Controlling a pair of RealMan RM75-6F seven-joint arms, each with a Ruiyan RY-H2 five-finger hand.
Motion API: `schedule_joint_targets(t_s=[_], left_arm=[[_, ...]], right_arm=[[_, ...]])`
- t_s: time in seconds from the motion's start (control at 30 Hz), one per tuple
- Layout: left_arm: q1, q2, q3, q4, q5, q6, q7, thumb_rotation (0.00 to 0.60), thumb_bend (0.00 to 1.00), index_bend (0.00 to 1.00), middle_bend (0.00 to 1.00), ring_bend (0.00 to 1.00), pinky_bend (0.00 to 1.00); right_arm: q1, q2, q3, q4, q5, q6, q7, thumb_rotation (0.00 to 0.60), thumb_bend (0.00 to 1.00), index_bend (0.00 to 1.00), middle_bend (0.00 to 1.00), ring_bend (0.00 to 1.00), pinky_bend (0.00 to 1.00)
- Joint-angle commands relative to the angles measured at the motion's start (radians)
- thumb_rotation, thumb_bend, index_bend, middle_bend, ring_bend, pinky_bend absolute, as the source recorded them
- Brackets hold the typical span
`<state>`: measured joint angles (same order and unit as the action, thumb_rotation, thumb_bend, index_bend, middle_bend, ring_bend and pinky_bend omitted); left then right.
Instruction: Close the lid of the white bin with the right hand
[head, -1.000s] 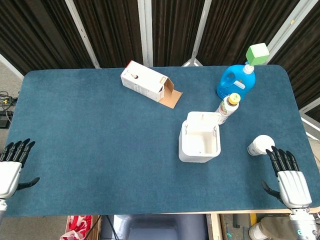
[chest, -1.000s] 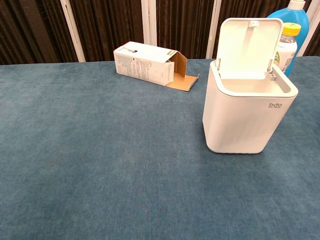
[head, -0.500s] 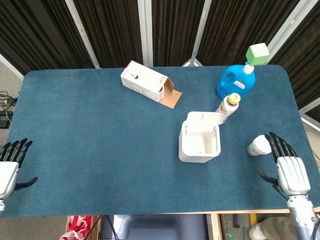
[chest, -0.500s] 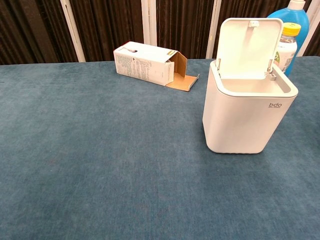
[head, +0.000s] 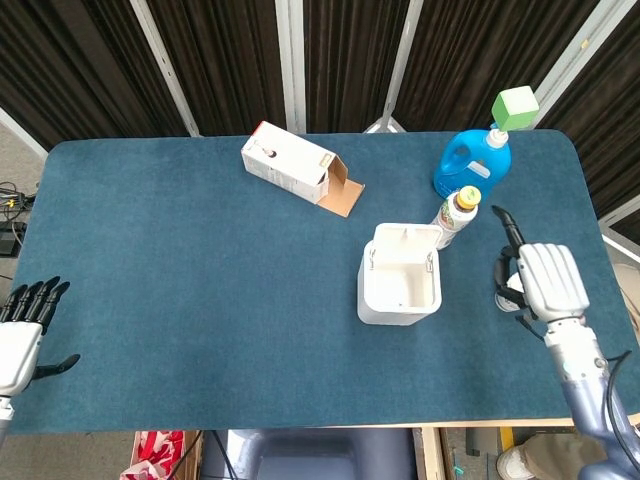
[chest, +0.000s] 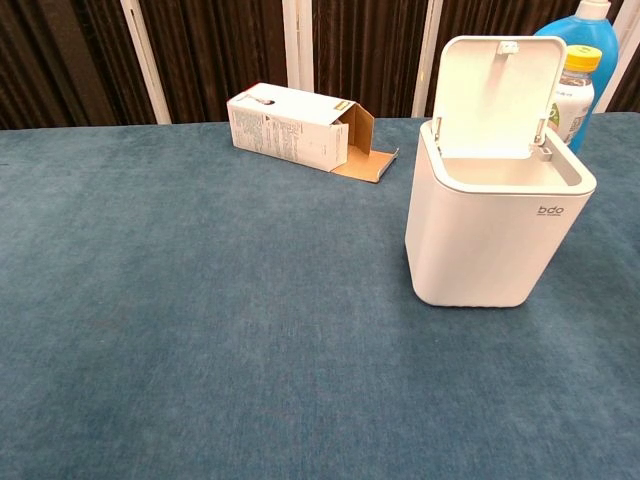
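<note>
Bin: one white bin (head: 399, 288) stands upright on the tabletop (head: 180, 270), long axis vertical, well to the left of my right fingers (head: 506, 232).
Lid: one lid (chest: 500, 96), raised upright at the rear hinge, inner face toward me.
Right hand: my right hand (head: 545, 282) holds nothing, fingers apart.
Left hand: my left hand (head: 20, 335) is open and empty at the tabletop's near left edge.
Change: my right hand has moved forward from the near edge, now covering the white cup it lay beside.
Other: one carton (head: 292, 166), one blue jug (head: 472, 165), one bottle (head: 455, 214).
</note>
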<state>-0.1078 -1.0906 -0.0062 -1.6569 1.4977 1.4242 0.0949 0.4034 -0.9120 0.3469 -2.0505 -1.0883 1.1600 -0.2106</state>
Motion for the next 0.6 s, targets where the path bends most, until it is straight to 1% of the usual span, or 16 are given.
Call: schedule_joint_targets(t_s=[0.03, 0.13, 0.33, 0.43, 0.6], left_arm=[[-0.001, 0.002, 0.0, -0.003, 0.001, -0.001, 0.0, 0.6, 0.0, 0.0, 0.0, 0.0, 0.0], [-0.002, 0.002, 0.0, -0.004, 0.003, 0.0, -0.002, 0.6, 0.0, 0.0, 0.0, 0.0, 0.0], [-0.006, 0.004, -0.001, -0.006, -0.005, -0.012, -0.01, 0.6, 0.0, 0.0, 0.0, 0.0, 0.0], [-0.009, 0.006, -0.002, -0.005, -0.007, -0.017, -0.012, 0.6, 0.0, 0.0, 0.0, 0.0, 0.0], [-0.01, 0.007, -0.002, -0.003, -0.01, -0.021, -0.017, 0.6, 0.0, 0.0, 0.0, 0.0, 0.0]], right_arm=[[0.072, 0.01, 0.039, -0.031, 0.112, -0.065, -0.045, 0.6, 0.72, 0.0, 0.74, 0.81, 0.74], [0.124, 0.0, 0.053, -0.037, 0.208, -0.102, -0.058, 0.6, 0.73, 0.0, 0.75, 0.81, 0.74], [0.217, -0.023, 0.058, -0.032, 0.377, -0.153, -0.088, 0.6, 0.75, 0.08, 0.76, 0.82, 0.74], [0.251, -0.044, 0.05, -0.022, 0.422, -0.149, -0.11, 0.6, 0.75, 0.13, 0.76, 0.82, 0.74], [0.289, -0.072, 0.028, -0.018, 0.47, -0.136, -0.138, 0.6, 0.75, 0.17, 0.76, 0.82, 0.74]])
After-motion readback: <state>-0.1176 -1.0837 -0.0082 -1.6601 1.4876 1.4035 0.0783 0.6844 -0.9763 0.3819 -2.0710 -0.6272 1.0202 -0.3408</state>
